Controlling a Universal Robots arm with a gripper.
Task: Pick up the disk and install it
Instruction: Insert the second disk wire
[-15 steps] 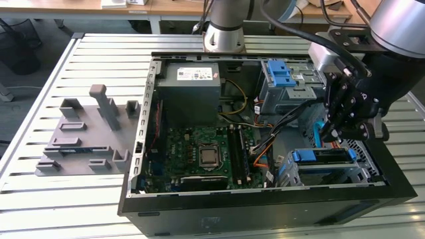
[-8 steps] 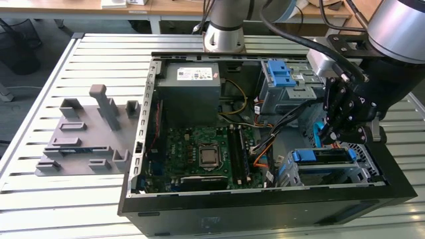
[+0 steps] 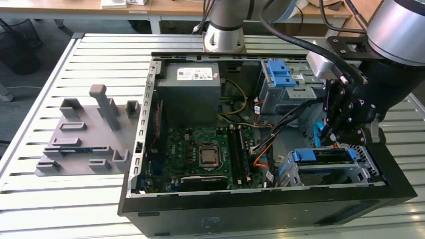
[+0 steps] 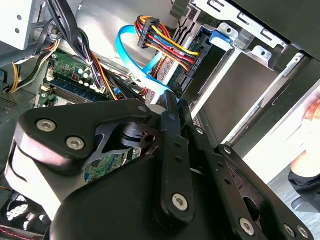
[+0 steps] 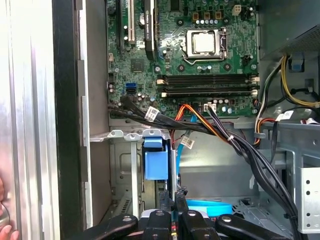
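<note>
The disk point(image 3: 327, 156) lies edge-on in the drive cage at the near right corner of the open computer case, with its blue bracket point(image 3: 307, 156) facing the motherboard. My gripper point(image 3: 334, 143) hangs just above that cage, fingers pointing down. In the second wrist view the gripper point(image 4: 171, 102) has its fingers closed on a light blue cable point(image 4: 135, 60). In the first wrist view the gripper point(image 5: 176, 197) stands beside a blue bracket point(image 5: 156, 161) in the cage.
A grey power supply box point(image 3: 189, 92) and a ridged blue latch point(image 3: 279, 74) sit at the back of the case. Cable bundles point(image 5: 235, 142) cross the space near the motherboard point(image 3: 202, 152). A grey fixture point(image 3: 86, 137) stands on the slatted table. A hand point(image 4: 311, 115) shows beyond the case wall.
</note>
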